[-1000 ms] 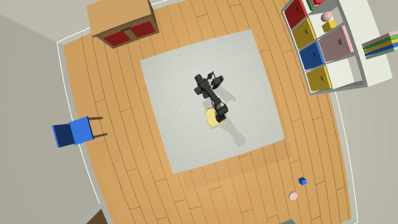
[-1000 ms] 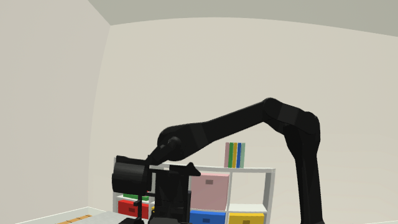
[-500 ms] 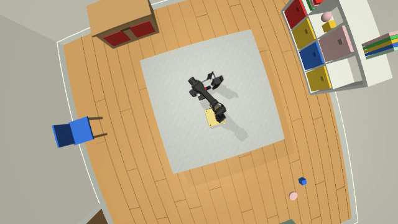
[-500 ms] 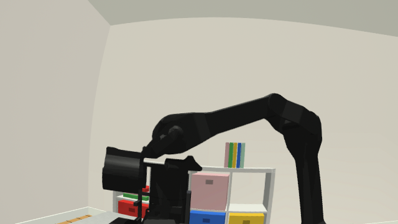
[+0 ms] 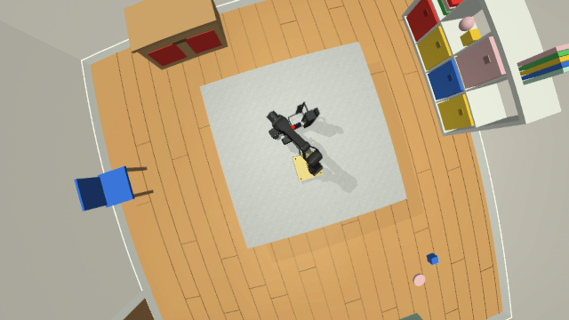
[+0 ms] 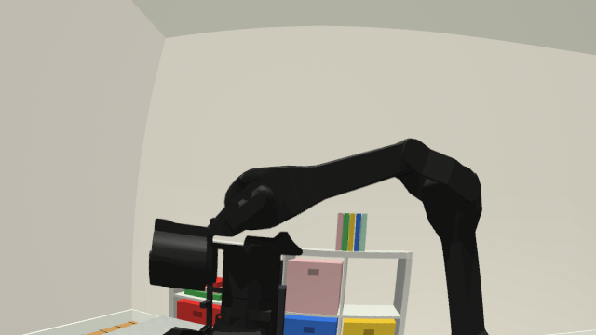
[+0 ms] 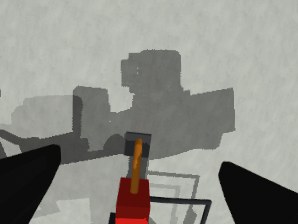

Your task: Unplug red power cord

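Observation:
The red plug (image 7: pixel 132 200) (image 5: pixel 292 127) is at the bottom middle of the wrist view. An orange cord (image 7: pixel 136 167) runs up from it to a small dark grey block (image 7: pixel 130 145). My gripper (image 7: pixel 142 163) is wide open and holds nothing; its black fingers stand well apart on either side of the plug and cord, with a visible gap on each side. In the top view the fingers are mostly hidden by the arm. I cannot make out the power strip clearly, nor whether the plug's lower end is in a socket.
A thin black frame (image 7: pixel 207 201) stands right of the plug. A black device (image 5: pixel 311 116) is beside my arm over the grey mat (image 5: pixel 249 200). A yellow plate (image 5: pixel 301 171) lies under the arm's base. A shelf, a cabinet and a blue chair stand farther out.

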